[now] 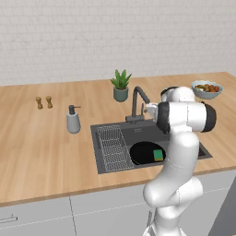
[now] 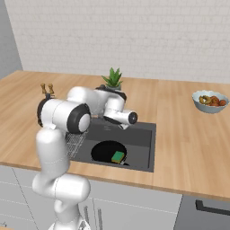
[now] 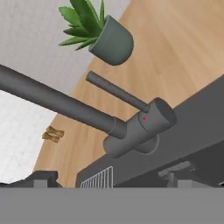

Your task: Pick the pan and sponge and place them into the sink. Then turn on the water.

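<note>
Wood counter [image 1: 41, 143] w/ white brick wall [image 1: 92, 32] behind. Sink [image 1: 103, 133] recessed mid-counter, wire rack [image 1: 113, 147] in its left part. Pan [image 1: 144, 154] lies flat in the basin, to the right of the rack; sponge [image 1: 159, 155] sits in the pan toward its 3 o'clock side, green face up, touching the pan floor. In right base view pan [image 2: 107, 152] and sponge [image 2: 118, 157] sit the same way, sponge toward 5 o'clock.

Faucet [image 1: 138, 103] at sink's 12 o'clock rim, spout arcing over the basin. Hand view looks close at the faucet base [image 3: 144, 127], thin lever [image 3: 116, 92] sticking out toward 10 o'clock. Gripper [image 3: 109, 181] just short of the faucet, near the lever, not touching as far as visible; tips barely show at the bottom edge, gap between them, nothing held, looks released.

Plant pot [image 1: 120, 93] behind faucet. Soap dispenser [image 1: 73, 120] at sink's 9 o'clock. Two shakers [image 1: 44, 102] further left. Bowl of food [image 1: 207, 89] far right.
</note>
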Robot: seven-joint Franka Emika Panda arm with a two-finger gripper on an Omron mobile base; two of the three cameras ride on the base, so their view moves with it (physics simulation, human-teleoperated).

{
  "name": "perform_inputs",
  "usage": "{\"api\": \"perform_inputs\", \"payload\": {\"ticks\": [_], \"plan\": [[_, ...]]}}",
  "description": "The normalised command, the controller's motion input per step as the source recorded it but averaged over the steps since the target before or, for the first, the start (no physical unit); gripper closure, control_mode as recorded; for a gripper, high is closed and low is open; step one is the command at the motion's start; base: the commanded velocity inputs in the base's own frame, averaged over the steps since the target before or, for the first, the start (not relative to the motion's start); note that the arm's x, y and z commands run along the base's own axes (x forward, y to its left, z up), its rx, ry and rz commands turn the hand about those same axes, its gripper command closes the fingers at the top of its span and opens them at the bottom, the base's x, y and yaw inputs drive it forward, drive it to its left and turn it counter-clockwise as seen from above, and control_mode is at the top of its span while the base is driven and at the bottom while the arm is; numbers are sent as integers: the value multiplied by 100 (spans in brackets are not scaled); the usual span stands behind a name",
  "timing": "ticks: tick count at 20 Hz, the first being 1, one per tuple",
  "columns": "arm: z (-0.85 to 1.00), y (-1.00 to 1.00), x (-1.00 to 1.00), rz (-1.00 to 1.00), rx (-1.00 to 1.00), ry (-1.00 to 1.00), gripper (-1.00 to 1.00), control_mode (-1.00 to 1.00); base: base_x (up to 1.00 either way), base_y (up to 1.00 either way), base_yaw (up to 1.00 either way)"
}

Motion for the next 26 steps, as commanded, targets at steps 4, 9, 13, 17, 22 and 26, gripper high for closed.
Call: {"api": "perform_inputs", "payload": {"ticks": [4,9,13,17,22,26], "plan": [[-13,0,44,0,0,0,-100,-100,0,0,0],[-30,0,34,0,0,0,-100,-100,0,0,0],[-31,0,29,0,0,0,-100,-100,0,0,0],[-21,0,25,0,0,0,-100,-100,0,0,0],[-23,0,24,0,0,0,-100,-100,0,0,0],[-18,0,18,0,0,0,-100,-100,0,0,0]]}}
